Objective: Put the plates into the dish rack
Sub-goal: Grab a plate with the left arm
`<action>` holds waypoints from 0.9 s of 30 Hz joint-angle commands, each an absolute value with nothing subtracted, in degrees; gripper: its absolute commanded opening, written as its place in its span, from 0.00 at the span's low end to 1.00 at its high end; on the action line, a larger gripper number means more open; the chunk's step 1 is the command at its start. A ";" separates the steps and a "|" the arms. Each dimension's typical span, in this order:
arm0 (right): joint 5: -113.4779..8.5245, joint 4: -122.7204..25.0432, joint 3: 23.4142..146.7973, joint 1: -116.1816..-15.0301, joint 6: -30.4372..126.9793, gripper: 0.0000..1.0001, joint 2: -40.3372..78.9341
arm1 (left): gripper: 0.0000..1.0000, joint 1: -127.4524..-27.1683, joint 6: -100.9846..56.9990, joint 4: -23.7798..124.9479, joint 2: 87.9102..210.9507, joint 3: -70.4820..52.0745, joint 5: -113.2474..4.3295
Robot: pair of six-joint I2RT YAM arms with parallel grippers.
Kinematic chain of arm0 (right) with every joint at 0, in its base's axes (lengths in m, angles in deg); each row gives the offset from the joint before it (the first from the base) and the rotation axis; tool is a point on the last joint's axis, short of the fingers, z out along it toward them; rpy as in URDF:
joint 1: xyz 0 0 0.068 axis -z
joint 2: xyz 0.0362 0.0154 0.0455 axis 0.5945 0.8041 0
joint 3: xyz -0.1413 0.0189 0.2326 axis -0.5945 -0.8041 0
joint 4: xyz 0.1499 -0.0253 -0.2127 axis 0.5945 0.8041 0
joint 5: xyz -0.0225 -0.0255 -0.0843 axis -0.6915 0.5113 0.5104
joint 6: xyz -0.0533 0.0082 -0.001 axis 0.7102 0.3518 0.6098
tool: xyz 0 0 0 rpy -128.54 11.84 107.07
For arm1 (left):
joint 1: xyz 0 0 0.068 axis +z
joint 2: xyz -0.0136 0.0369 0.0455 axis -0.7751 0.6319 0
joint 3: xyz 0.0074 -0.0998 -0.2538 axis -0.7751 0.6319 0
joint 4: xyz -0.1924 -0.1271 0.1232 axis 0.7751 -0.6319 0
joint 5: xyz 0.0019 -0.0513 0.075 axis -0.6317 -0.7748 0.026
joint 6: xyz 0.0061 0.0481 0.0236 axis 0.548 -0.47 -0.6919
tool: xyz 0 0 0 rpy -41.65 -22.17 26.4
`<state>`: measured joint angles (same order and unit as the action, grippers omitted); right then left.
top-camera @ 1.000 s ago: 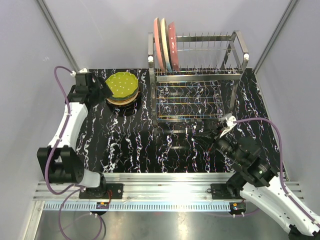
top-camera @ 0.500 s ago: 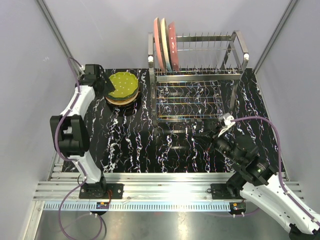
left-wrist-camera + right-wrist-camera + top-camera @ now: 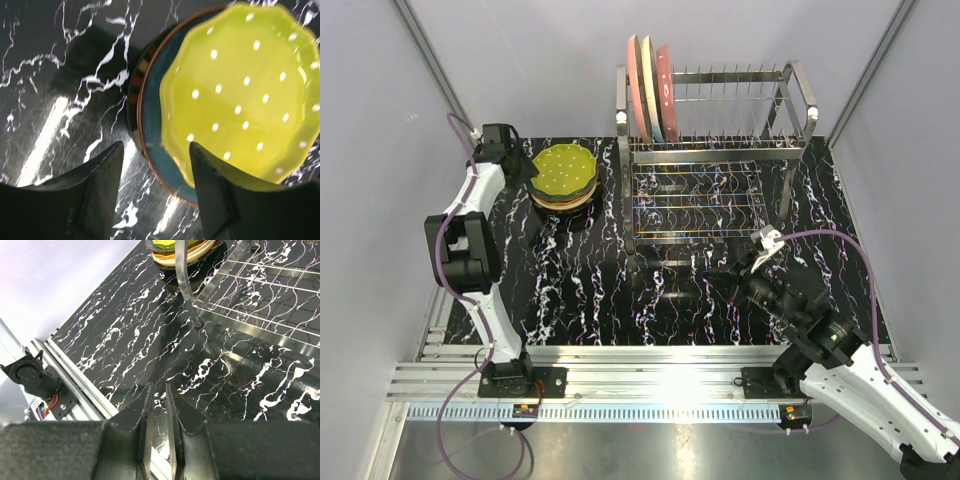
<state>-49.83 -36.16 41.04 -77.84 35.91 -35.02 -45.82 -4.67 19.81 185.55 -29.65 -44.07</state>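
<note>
A stack of plates (image 3: 565, 178) lies at the table's back left, a dotted green plate (image 3: 240, 95) on top and a teal plate (image 3: 152, 120) under it. My left gripper (image 3: 525, 168) is at the stack's left rim, open. One of its fingers (image 3: 212, 175) lies over the green plate's edge, the other over the table. The dish rack (image 3: 720, 150) stands at the back centre with three plates (image 3: 650, 90) upright at its left end. My right gripper (image 3: 740, 283) hovers in front of the rack, shut to a thin slit and holding nothing.
The black marbled table (image 3: 600, 290) lies between the stack and the arm bases. In the right wrist view the rack's tubular leg (image 3: 182, 275) and lower wire tier (image 3: 260, 300) are just ahead of the right gripper (image 3: 159, 386). Grey walls enclose the table.
My left arm has come down and the left gripper is still moving at the stack's rim with its jaws narrowing. The right gripper has shifted slightly left and closed further.
</note>
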 commanded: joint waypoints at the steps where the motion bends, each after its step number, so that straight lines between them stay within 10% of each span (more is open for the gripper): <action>1: -48.62 -37.04 41.46 -78.67 35.84 0.21 -34.62 | 0.55 -45.80 -3.69 22.73 187.40 -33.62 -45.93; 27: -47.30 -36.43 41.82 -78.93 36.19 0.19 -33.22 | 0.40 -45.80 -3.16 25.54 193.47 -34.16 -48.39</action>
